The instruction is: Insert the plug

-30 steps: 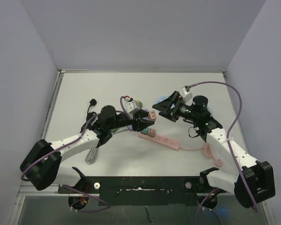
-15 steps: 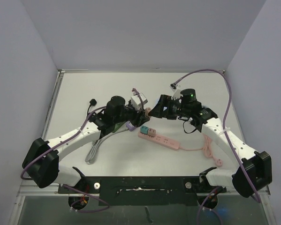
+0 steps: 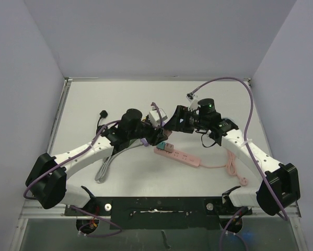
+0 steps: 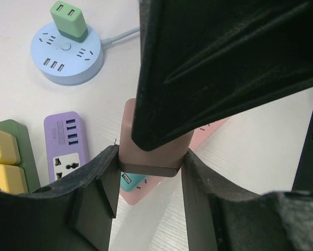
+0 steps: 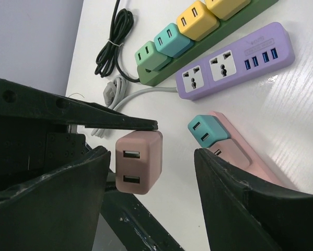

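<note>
My left gripper is shut on a dusty-pink USB charger plug and holds it above the table, over the end of the pink power strip. A teal plug sits in that strip's left end. My right gripper is open, one finger on each side of the pink plug without touching it. In the right wrist view the plug's two USB ports face the camera, and the teal plug and the pink strip lie below. The right gripper's finger fills the top of the left wrist view.
A purple power strip and a green strip carrying yellow, teal and green plugs lie beyond. A round blue socket holds a green plug. A coiled black cable and a grey cable lie at the left.
Both arms have closed in on each other at the table's middle. The right gripper has moved left until its open fingers stand either side of the plug held by the left gripper.
</note>
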You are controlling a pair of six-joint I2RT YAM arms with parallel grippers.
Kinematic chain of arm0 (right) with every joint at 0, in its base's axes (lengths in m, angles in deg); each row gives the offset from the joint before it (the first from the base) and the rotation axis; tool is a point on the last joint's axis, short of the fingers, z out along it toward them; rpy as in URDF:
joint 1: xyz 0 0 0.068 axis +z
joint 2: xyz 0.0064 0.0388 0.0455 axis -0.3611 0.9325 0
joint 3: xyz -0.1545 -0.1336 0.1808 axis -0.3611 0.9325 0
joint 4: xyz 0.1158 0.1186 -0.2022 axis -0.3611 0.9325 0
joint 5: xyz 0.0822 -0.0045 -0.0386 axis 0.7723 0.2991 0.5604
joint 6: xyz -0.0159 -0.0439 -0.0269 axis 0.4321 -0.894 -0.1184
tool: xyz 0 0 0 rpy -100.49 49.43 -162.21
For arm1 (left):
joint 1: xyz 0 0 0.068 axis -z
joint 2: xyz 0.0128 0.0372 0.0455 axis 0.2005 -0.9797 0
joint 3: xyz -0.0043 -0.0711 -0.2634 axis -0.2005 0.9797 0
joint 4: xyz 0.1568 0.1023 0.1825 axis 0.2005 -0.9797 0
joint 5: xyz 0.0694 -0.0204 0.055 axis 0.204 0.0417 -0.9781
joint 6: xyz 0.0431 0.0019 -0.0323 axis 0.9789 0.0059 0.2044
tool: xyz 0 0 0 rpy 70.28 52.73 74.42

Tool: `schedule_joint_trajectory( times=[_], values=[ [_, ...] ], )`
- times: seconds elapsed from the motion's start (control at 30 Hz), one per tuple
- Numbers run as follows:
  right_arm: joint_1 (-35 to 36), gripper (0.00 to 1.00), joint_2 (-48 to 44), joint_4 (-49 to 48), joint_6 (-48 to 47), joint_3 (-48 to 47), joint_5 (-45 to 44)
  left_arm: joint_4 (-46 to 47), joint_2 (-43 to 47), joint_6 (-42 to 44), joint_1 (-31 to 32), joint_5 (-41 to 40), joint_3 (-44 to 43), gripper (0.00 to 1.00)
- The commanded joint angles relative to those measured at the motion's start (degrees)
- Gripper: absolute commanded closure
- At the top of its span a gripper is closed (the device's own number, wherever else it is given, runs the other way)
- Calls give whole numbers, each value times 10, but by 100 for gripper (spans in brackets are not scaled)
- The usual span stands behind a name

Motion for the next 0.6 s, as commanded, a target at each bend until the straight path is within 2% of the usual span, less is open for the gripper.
schedule_joint_trajectory(
  times=[0.0,0.3,0.57],
  values=[
    [3,36,5,-31,6,-16,16,27,12,12,3,23,-12,87],
    [3,47,24,8,-15,-36,53,22,17,-7,4,-9,-19,86],
    [4,73,44,21,-31,-53,85,15,28,-45,4,-46,-23,82]
  ],
)
